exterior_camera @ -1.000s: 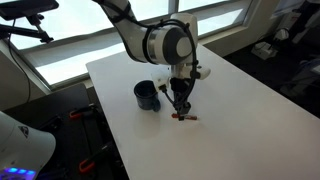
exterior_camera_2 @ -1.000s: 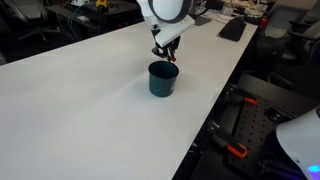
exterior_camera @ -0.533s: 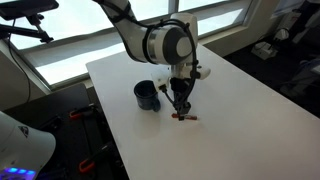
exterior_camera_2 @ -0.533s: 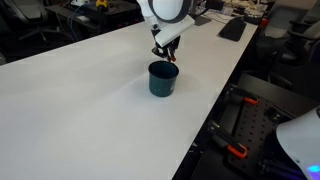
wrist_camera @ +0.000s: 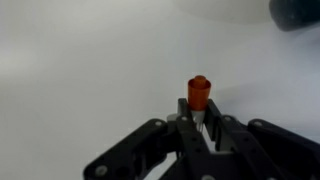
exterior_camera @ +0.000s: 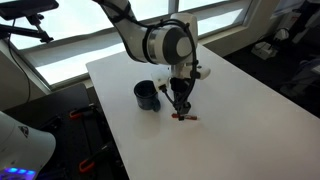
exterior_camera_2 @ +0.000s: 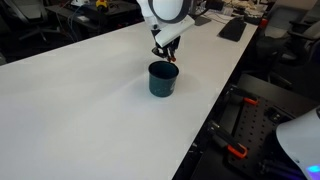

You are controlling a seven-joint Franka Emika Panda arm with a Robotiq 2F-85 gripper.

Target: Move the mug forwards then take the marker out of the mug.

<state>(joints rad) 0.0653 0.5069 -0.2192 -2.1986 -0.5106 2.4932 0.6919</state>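
The dark navy mug (exterior_camera: 147, 96) stands upright on the white table (exterior_camera: 230, 110), its handle visible; it also shows in an exterior view (exterior_camera_2: 163, 79) and as a dark blur in the wrist view's top right corner (wrist_camera: 300, 12). My gripper (exterior_camera: 180, 108) points down just beside the mug and is shut on the red marker (exterior_camera: 183, 116), which is low at the table surface. In the wrist view the marker (wrist_camera: 199, 92) sticks out between the closed fingers (wrist_camera: 200, 128). In an exterior view the gripper (exterior_camera_2: 163, 54) sits just behind the mug.
The table edge (exterior_camera_2: 205, 120) runs close to the mug, with floor and equipment beyond. A keyboard (exterior_camera_2: 232, 28) lies at the far end of the table. Windows and a railing stand behind the table (exterior_camera: 60, 50).
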